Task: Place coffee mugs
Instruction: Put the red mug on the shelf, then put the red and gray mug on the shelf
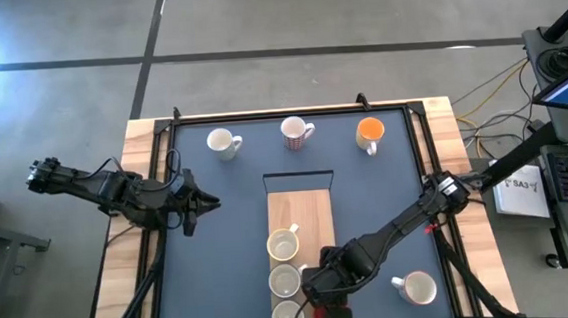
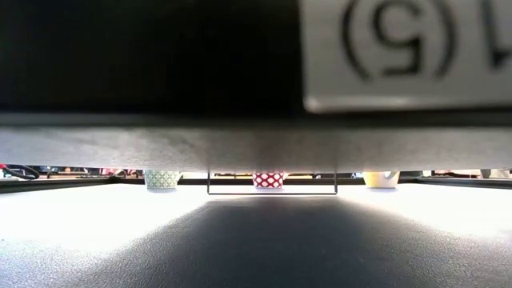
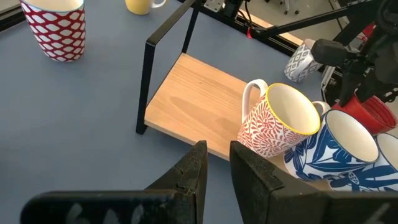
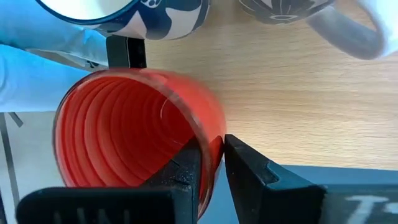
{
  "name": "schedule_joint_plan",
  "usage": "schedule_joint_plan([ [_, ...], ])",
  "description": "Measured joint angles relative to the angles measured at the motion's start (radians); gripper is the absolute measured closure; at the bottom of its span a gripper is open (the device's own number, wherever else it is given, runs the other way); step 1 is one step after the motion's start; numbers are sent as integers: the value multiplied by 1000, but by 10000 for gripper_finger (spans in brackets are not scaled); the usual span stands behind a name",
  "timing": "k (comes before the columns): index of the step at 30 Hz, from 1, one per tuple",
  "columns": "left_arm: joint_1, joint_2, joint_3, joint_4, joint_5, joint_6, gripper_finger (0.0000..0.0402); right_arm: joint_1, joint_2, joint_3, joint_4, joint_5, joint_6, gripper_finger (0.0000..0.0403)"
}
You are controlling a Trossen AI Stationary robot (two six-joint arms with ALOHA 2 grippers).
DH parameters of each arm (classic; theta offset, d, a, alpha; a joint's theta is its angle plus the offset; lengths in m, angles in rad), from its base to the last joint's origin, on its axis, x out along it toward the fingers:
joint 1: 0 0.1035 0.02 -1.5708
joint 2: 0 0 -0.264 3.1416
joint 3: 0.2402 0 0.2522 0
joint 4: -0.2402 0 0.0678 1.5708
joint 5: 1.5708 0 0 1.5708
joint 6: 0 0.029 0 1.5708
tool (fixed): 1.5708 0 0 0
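A red mug (image 4: 137,137) hangs tilted over the near end of the wooden board (image 1: 300,213), with my right gripper (image 1: 324,295) shut on it. Three mugs stand in a row on the board: a red-flowered one with a yellow rim (image 3: 280,121), a blue-flowered one (image 3: 345,146) and a third (image 1: 287,314). Along the far edge stand a white mug (image 1: 224,143), a red-patterned mug (image 1: 297,132) and an orange-lined mug (image 1: 369,133). My left gripper (image 1: 196,213) hovers left of the board, narrowly open, with nothing between its fingers. My right gripper pinches the red mug's wall at the rim (image 4: 214,146), one finger (image 4: 186,171) inside the mug and the other (image 4: 249,174) outside. The fingers slant down from the table's right. The mug is tilted, its mouth toward the wrist; whether its base touches the board is hidden.
A grey-patterned mug (image 1: 415,288) stands on the blue mat at the near right. A black frame (image 3: 149,74) rises at the board's far end. The low view is mostly blocked by a dark surface close to the camera.
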Motion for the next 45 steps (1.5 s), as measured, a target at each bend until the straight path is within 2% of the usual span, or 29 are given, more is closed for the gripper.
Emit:
schedule_joint_plan([
  [14, 0, 0, 0, 0, 0, -8, 350, 0, -45, 0, -17, 0, 3, 315],
  [18, 0, 0, 0, 0, 0, -11, 350, -2, -92, 0, -86, 25, 47, 321],
  [24, 0, 0, 0, 0, 0, -11, 350, -3, -156, 0, -227, 116, 68, 325],
  [30, 0, 0, 0, 1, 0, -12, 350, -2, -164, -10, -397, 116, 68, 325],
  [35, 0, 0, 0, 1, 0, -33, 350, 15, -164, -63, -424, 107, 49, 312],
  [39, 0, 0, 0, 1, -1, -66, 350, 39, -184, -142, -458, 48, 42, 300],
  [45, 0, 0, 0, 8, -21, -95, 350, 106, -281, -286, -403, 13, 76, 291],
])
